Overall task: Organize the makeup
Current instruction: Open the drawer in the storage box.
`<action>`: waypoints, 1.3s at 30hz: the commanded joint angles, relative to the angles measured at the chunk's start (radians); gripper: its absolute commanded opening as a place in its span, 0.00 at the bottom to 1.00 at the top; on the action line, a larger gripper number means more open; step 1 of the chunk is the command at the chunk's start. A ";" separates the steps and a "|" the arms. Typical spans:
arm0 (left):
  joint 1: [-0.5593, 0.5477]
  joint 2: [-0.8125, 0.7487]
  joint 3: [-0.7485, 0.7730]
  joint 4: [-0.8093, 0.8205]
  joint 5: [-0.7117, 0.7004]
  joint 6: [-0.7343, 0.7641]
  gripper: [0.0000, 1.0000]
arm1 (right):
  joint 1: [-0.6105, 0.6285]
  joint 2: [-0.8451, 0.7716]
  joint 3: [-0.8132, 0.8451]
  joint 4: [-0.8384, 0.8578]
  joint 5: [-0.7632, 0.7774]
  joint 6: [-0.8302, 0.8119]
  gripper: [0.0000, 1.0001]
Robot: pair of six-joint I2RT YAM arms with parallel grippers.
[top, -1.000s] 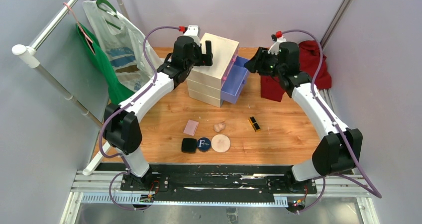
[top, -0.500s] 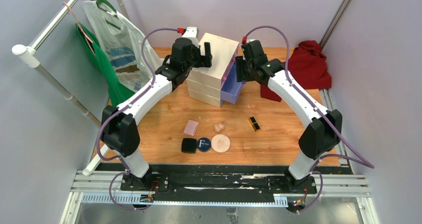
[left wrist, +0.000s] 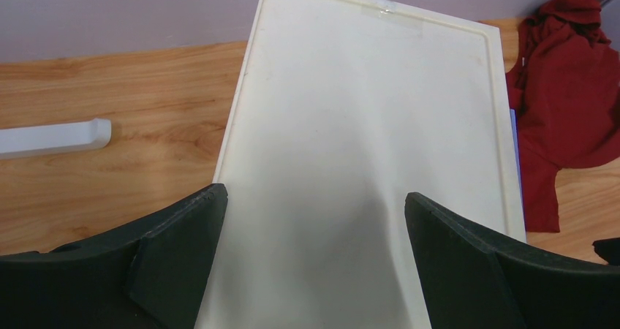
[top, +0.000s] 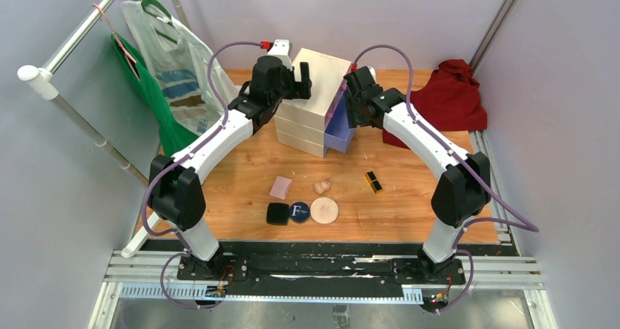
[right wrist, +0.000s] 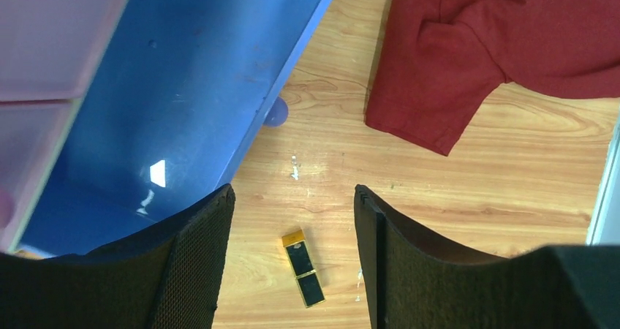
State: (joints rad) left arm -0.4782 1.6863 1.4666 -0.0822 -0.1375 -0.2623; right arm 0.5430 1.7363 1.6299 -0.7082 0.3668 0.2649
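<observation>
left gripper stood wide open, unloaded, over the cream chest. right gripper stood open, unloaded, above the pulled-out blue drawer; black-gold lipstick lay outside on the table.

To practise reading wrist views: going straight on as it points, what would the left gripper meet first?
The left gripper would probably meet the chest's cream top first; distance is unclear.
</observation>
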 commanded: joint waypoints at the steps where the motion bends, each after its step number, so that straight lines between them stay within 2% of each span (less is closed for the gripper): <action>1: 0.010 0.043 -0.063 -0.188 0.008 -0.020 0.98 | 0.017 0.044 0.027 -0.003 0.026 0.023 0.61; 18: 0.012 0.057 -0.054 -0.189 0.005 -0.014 0.98 | 0.035 -0.006 0.066 0.020 0.049 0.010 0.61; 32: 0.012 0.062 -0.051 -0.190 0.008 -0.018 0.98 | 0.040 0.101 0.068 0.038 0.046 0.029 0.61; 38: 0.012 0.064 -0.051 -0.189 0.007 -0.018 0.98 | 0.039 0.140 0.081 0.030 0.071 0.036 0.61; 39: 0.012 0.064 -0.049 -0.191 0.008 -0.016 0.98 | 0.040 0.143 0.086 0.022 0.112 0.037 0.61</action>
State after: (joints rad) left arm -0.4782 1.6859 1.4643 -0.0803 -0.1375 -0.2584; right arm 0.5701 1.8698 1.6802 -0.6781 0.4088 0.2802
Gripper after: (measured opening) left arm 0.979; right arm 0.614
